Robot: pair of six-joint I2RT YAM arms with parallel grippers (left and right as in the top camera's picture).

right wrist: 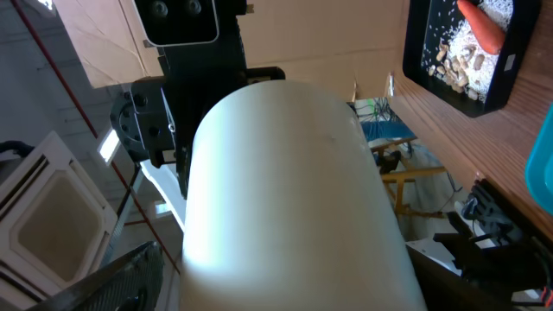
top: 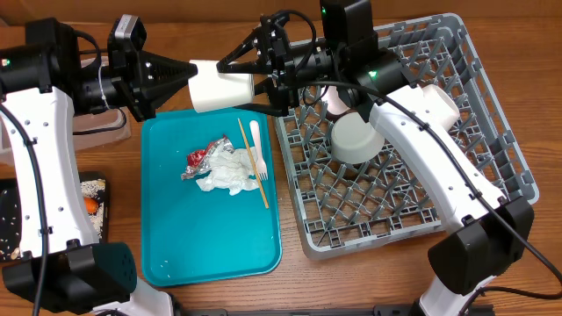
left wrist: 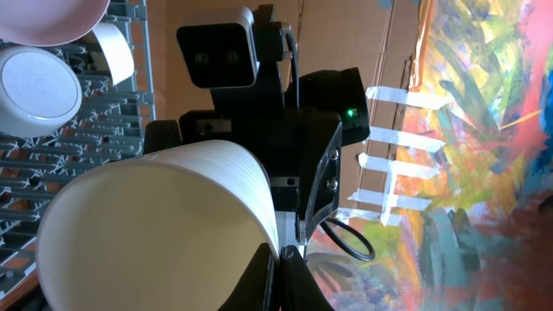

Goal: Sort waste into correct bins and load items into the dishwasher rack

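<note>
The white cup (top: 221, 86) (left wrist: 155, 225) (right wrist: 285, 199) hangs on its side in the air between both arms, above the far edge of the teal tray (top: 176, 237). My left gripper (top: 190, 72) (left wrist: 281, 259) is pinched shut on the cup's rim. From the right, my right gripper (top: 233, 85) (right wrist: 294, 285) straddles the cup's body with its fingers still open. The grey dishwasher rack (top: 474, 105) holds an upturned grey bowl (top: 356, 140), a whitish bowl (left wrist: 39, 82) and the pink plate (left wrist: 52, 17). A crumpled napkin (top: 230, 171), foil wrapper (top: 198, 158), wooden stick (top: 253, 162) and white fork (top: 257, 149) lie on the teal tray.
The black tray (top: 13, 219) (right wrist: 501, 69) at the left table edge holds food scraps and the carrot (top: 90, 204) (right wrist: 484, 26). The clear tub (top: 97, 127) sits under my left arm. Both arm bases stand at the near edge.
</note>
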